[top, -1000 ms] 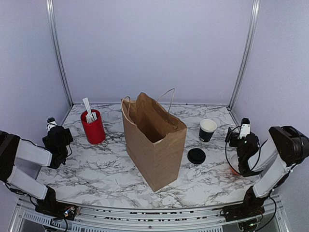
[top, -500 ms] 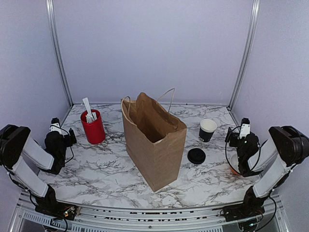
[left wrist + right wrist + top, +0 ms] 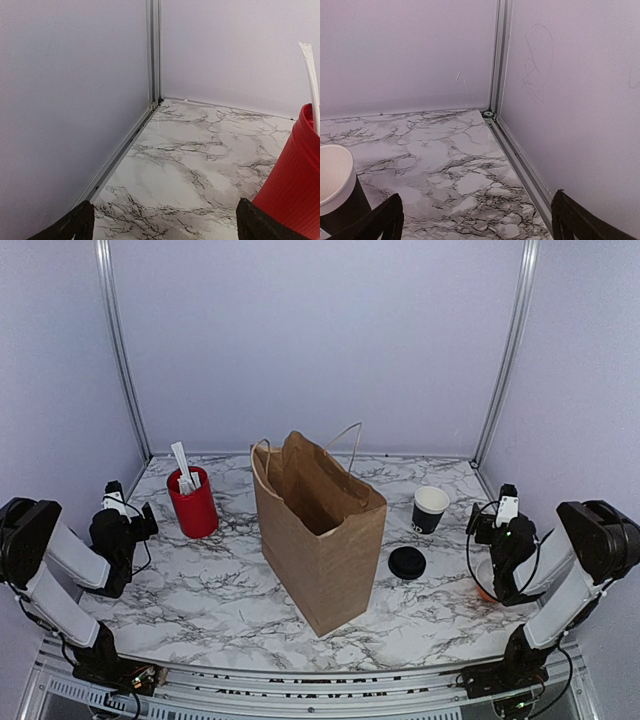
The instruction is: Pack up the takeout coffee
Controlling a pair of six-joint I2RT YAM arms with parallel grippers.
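Our left gripper (image 3: 148, 520) hangs at the left edge of the marble table (image 3: 200, 590) with its jaws spread wide and nothing between them; in its wrist view the two dark fingers (image 3: 75, 225) sit in the bottom corners, with bare marble between them; just to its right we see a smooth red cup (image 3: 193, 505) standing upright, holding a few white sticks (image 3: 180, 462) that lean out of its top; in the left wrist view this red cup fills the right edge, close to the finger on that side, though we cannot tell whether they touch; in the middle of the table stands a brown paper bag (image 3: 320, 540), upright, its mouth open and its thin handles raised; to the right of the bag, near its base, a black lid (image 3: 407, 562) lies flat on the marble; behind the lid and a little to the right, apart from it, stands the black paper cup (image 3: 430, 512), upright, outside the bag, its white rim and white inside showing; our right gripper (image 3: 480, 525) hangs just right of the cup, jaws likewise wide and holding nothing; its wrist view shows the cup at the lower left, beside the left finger (image 3: 385, 220); something orange (image 3: 485, 580) peeks out beside the right arm, too hidden to name.
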